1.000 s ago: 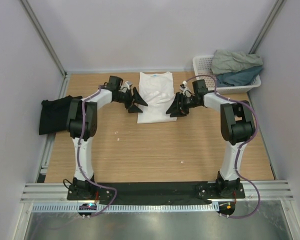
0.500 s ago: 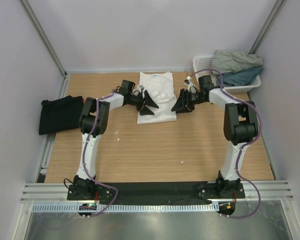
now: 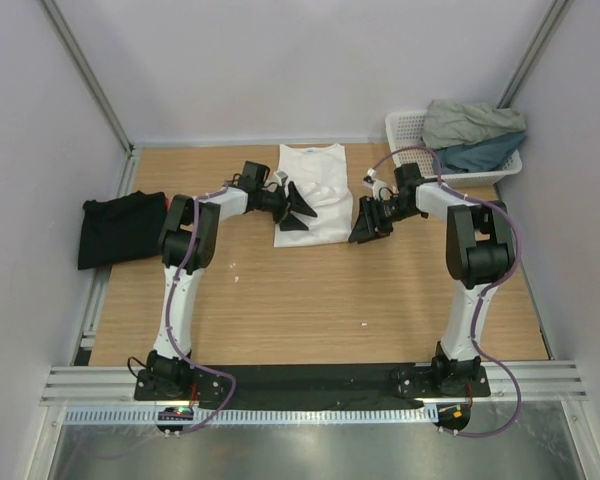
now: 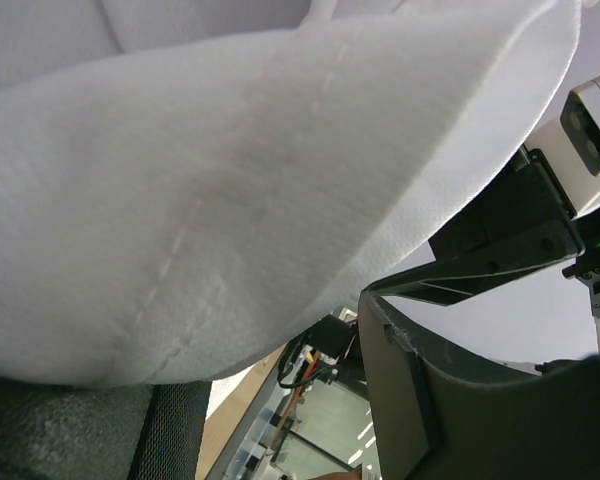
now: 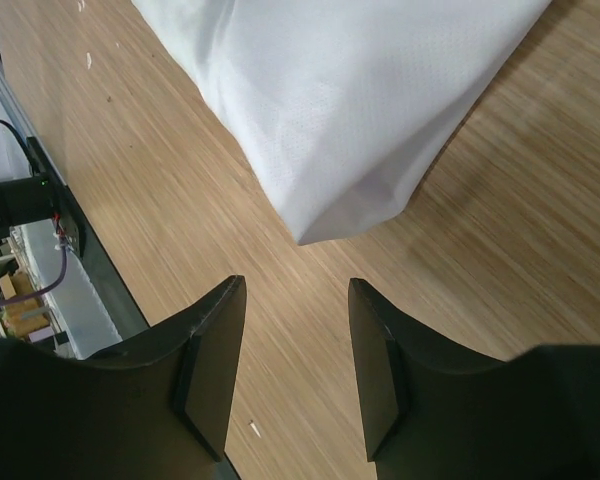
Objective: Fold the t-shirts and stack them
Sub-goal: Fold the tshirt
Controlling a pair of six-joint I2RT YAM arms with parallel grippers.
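Note:
A white t-shirt (image 3: 315, 190) lies folded at the back middle of the table, with its blue neck label at the far end. My left gripper (image 3: 298, 208) is at its left edge. In the left wrist view the white cloth (image 4: 230, 170) fills the upper left of the frame, and my left gripper (image 4: 280, 370) stands open with the cloth's edge over its left finger. My right gripper (image 3: 365, 225) is open just off the shirt's near right corner. In the right wrist view that corner (image 5: 340, 130) lies on the wood ahead of my right gripper (image 5: 293, 290). A black t-shirt (image 3: 120, 228) lies folded at the far left.
A white lattice basket (image 3: 408, 128) stands at the back right with a grey-green shirt (image 3: 470, 120) and a teal shirt (image 3: 485, 153) heaped in it. Metal rails run along the table's left and near edges.
My left gripper moved right onto the white shirt's left edge and stayed there. My right gripper moved right, from over the shirt to its right edge, then drew back towards the near right corner.

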